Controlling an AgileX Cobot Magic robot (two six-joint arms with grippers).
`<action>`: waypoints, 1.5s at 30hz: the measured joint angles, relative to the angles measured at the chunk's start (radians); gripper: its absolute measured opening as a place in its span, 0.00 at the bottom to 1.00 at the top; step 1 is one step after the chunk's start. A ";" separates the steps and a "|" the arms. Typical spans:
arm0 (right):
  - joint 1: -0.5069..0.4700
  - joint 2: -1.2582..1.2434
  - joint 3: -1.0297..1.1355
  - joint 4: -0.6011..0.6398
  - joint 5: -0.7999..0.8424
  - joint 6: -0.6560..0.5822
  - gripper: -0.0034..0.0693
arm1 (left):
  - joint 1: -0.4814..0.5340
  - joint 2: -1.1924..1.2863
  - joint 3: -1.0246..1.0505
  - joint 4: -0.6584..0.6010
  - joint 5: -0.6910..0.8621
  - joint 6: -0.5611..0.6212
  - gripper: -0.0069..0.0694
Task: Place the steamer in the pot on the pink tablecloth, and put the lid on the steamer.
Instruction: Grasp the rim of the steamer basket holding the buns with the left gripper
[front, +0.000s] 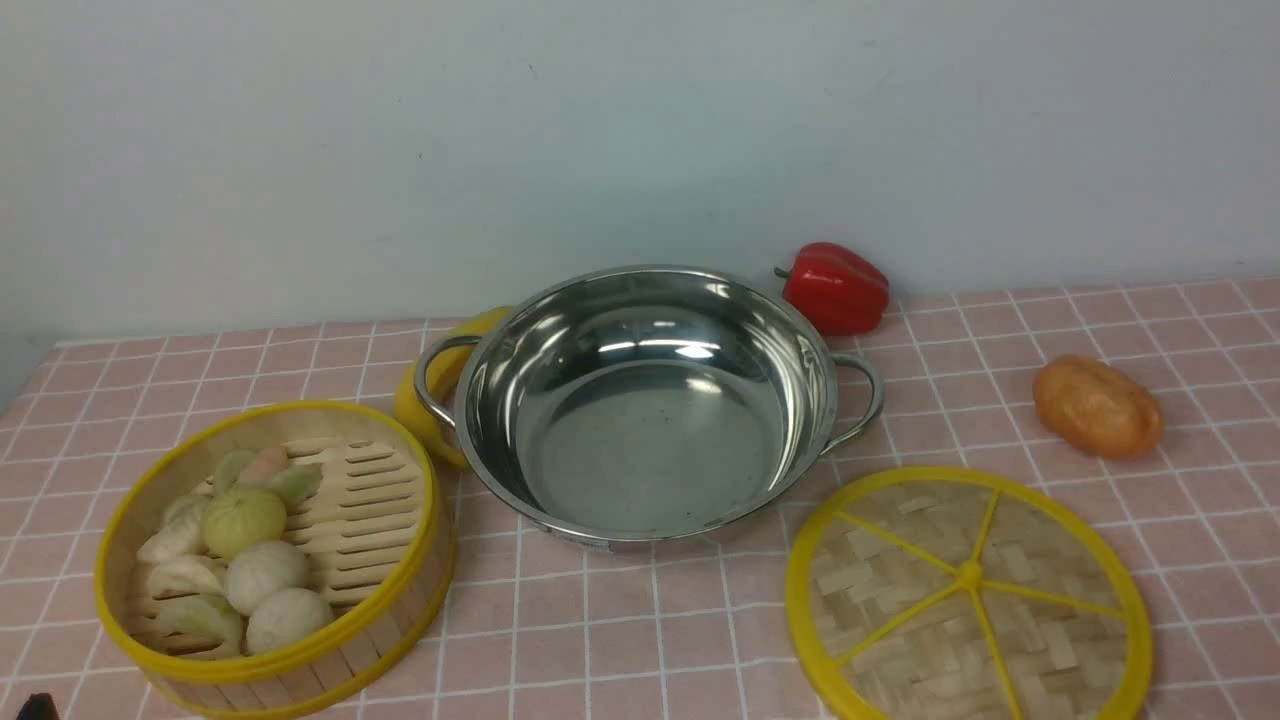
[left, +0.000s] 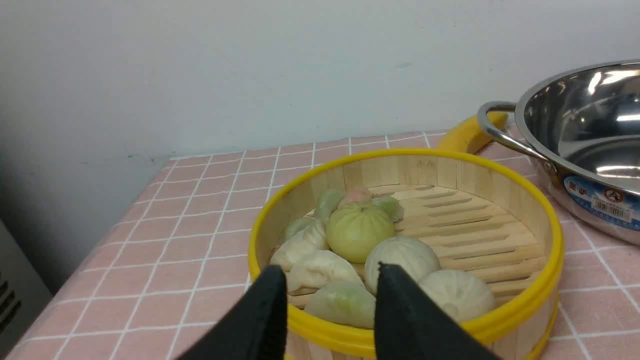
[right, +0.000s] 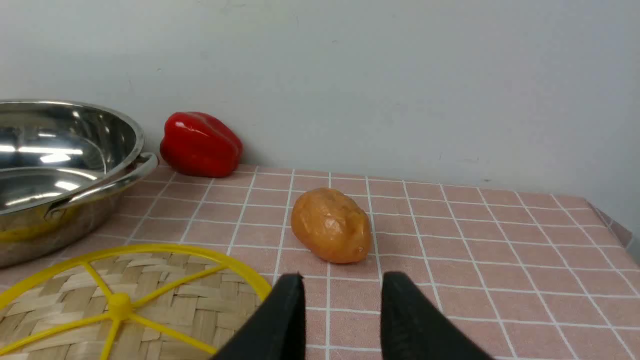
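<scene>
One pink tablecloth (front: 620, 640) with a white grid covers the whole surface. I judge it marks out the working area.

One pot (front: 520, 400), wide and shiny steel with two loop handles, sits mid-cloth. It is empty, so I take it as waiting to receive the basket.

One lid (front: 965, 600), a flat woven disc with five yellow spokes, lies flat to the right of the pot and nearer me, apart from it. One steamer (front: 430, 500) stands upright to the left of the pot and nearer me, close beside it, not yet inside. This split likely gives each arm the piece on its own side.

One curved yellow thing (front: 420, 400) peeks from behind the pot's left handle. I cannot tell what it is.

One red pepper (front: 835, 287) lies behind the pot's right handle, and one orange potato-like piece (front: 1097, 407) rests well right of the pot. Both seem to be bystanders.

Roughly ten toy buns and dumplings (front: 243, 520) crowd the steamer's half farther from the pot. They overlap too much for an exact count.

Two grippers are mine, both spread and holding nothing. My left gripper (left: 331, 272) hovers at the steamer's near rim. My right gripper (right: 342, 277) hangs by the lid's edge, on the side away from the pot.
</scene>
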 joint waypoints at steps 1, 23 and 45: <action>0.000 0.000 0.000 0.000 0.000 0.000 0.38 | 0.000 0.000 0.000 0.000 0.000 0.000 0.41; 0.000 0.000 0.000 0.000 0.000 0.000 0.38 | 0.000 0.000 0.000 0.000 0.000 0.000 0.41; 0.000 0.000 0.001 0.601 -0.533 0.406 0.38 | 0.000 0.000 0.000 -0.626 -0.337 -0.381 0.41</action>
